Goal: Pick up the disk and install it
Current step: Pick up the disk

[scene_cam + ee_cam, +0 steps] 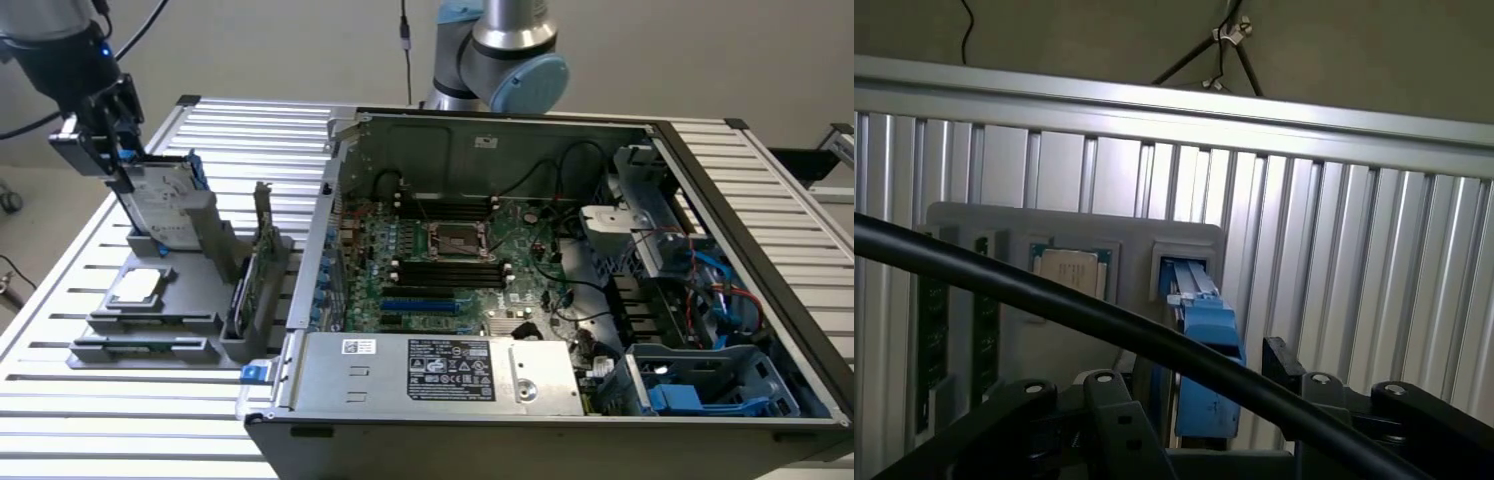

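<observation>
The disk (163,203) stands on edge in a slot of the grey holder tray (200,318) on the slatted table, at the exterior view's left; it is silver with a white label and blue rails. My gripper (124,172) is over its upper far edge. In the wrist view the disk's blue rail (1206,345) rises out of the tray slot (1187,262) and lies between my black fingers (1282,362). My gripper (1199,405) straddles it, and a small gap shows beside the rail. A black cable crosses in front and hides part of the contact.
A small square processor chip (138,287) (1069,272) lies in the tray beside the disk. An upright card (260,262) stands in the tray. The open computer case (534,260), with its grey power supply box (434,372), fills the exterior view's right. A second arm's base (497,55) stands behind it.
</observation>
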`<state>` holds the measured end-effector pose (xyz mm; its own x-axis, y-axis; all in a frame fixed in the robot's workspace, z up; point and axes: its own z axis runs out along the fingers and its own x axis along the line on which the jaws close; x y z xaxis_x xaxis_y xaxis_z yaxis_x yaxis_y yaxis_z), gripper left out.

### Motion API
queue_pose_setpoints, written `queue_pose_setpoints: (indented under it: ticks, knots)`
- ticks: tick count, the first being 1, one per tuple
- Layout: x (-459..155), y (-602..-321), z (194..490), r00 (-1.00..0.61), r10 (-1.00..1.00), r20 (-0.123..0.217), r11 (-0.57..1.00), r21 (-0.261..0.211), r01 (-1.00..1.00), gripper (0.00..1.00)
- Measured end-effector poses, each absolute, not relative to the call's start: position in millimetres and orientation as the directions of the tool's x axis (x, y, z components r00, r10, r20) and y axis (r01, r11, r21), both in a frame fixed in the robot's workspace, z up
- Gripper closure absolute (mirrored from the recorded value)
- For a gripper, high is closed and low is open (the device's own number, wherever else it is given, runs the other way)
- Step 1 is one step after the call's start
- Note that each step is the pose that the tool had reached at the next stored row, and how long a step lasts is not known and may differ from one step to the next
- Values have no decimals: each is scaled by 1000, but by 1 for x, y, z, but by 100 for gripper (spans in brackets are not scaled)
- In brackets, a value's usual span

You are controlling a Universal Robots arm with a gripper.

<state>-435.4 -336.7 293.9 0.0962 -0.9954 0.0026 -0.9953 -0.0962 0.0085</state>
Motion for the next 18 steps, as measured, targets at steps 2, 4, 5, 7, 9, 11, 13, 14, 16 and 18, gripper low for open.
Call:
queue_pose_setpoints:
  ticks: [2,4,5,7,9,11,13,14,16,18]
  knots:
    - [-435,-337,294,96,-995,3,-96,9,-995,40]
    - [-435,-337,294,96,-995,3,-96,9,-995,40]
    - [-435,-337,293,96,-995,3,-96,9,-995,40]
    - [-435,-337,293,96,-995,2,-96,9,-995,40]
    - [-436,-337,293,96,-995,-3,-96,8,-995,40]
    - [-436,-337,293,94,-996,-8,-94,8,-996,40]
    - [-436,-337,293,90,-996,-11,-90,8,-996,40]
    - [-437,-337,293,87,-996,-11,-87,8,-996,40]
    - [-437,-337,292,82,-997,-11,-83,8,-997,40]
    - [-437,-337,292,78,-997,-11,-78,8,-997,40]
